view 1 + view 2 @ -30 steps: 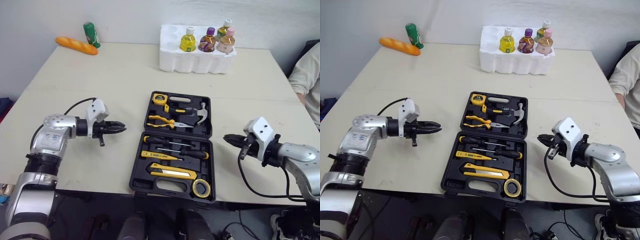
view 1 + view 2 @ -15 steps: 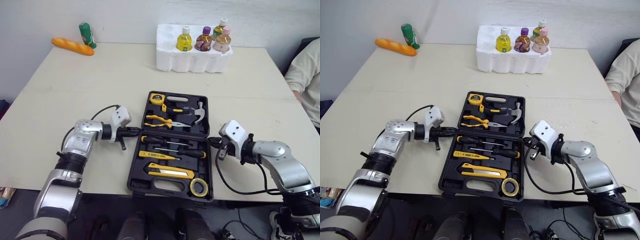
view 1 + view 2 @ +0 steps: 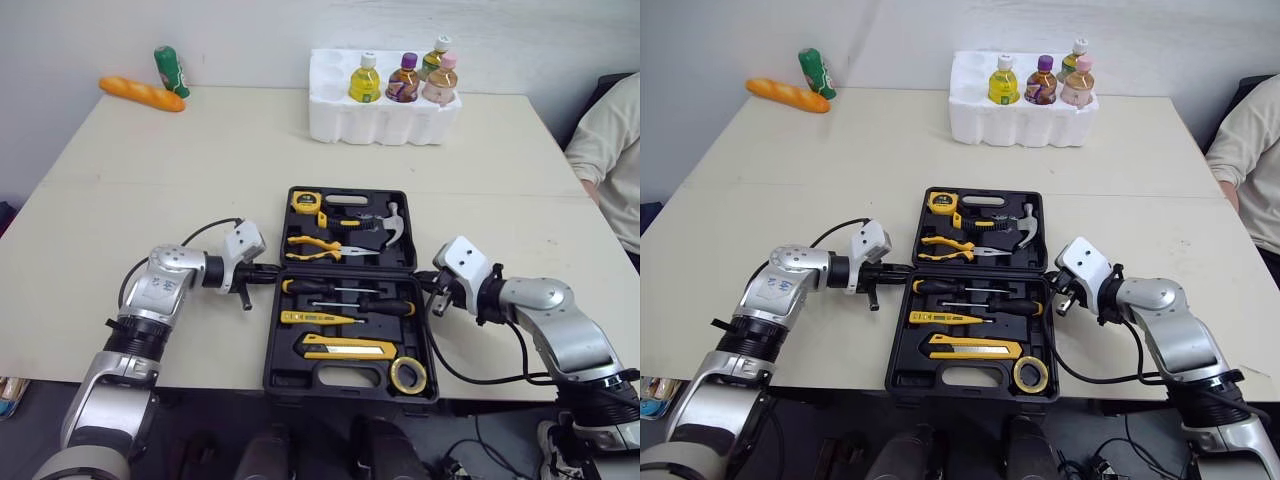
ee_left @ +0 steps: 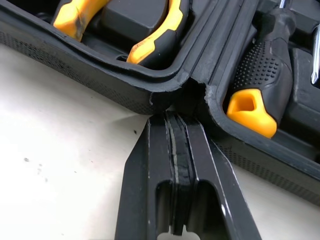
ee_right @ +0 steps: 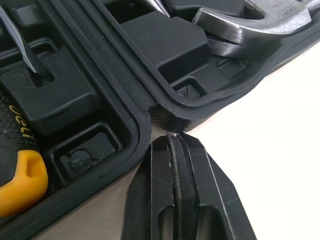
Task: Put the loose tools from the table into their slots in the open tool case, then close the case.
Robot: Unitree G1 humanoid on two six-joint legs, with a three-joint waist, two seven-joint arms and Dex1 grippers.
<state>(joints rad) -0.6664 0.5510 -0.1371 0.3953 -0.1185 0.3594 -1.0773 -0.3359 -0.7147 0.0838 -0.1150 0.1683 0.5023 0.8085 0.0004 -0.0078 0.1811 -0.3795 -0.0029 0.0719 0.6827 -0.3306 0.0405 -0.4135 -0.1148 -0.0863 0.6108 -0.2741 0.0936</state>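
Note:
The black tool case (image 3: 277,345) lies open near the table's front edge. Its far half holds a tape measure (image 3: 306,201), pliers (image 3: 320,243) and a hammer (image 3: 385,222). The near half holds screwdrivers (image 3: 340,288), a yellow utility knife (image 3: 345,349) and a tape roll (image 3: 408,375). My left gripper (image 4: 176,117) is shut, its tip against the hinge notch on the case's left side. My right gripper (image 5: 174,137) is shut as well, its tip at the hinge notch on the right side. Neither holds anything.
A white foam tray (image 3: 385,110) with several bottles stands at the back of the table. A bread loaf (image 3: 140,93) and a green can (image 3: 167,68) lie at the back left. A person's sleeve (image 3: 610,150) is at the right edge.
Both grippers have moved inward from the open table to the two ends of the case's hinge. The camera has shifted a little.

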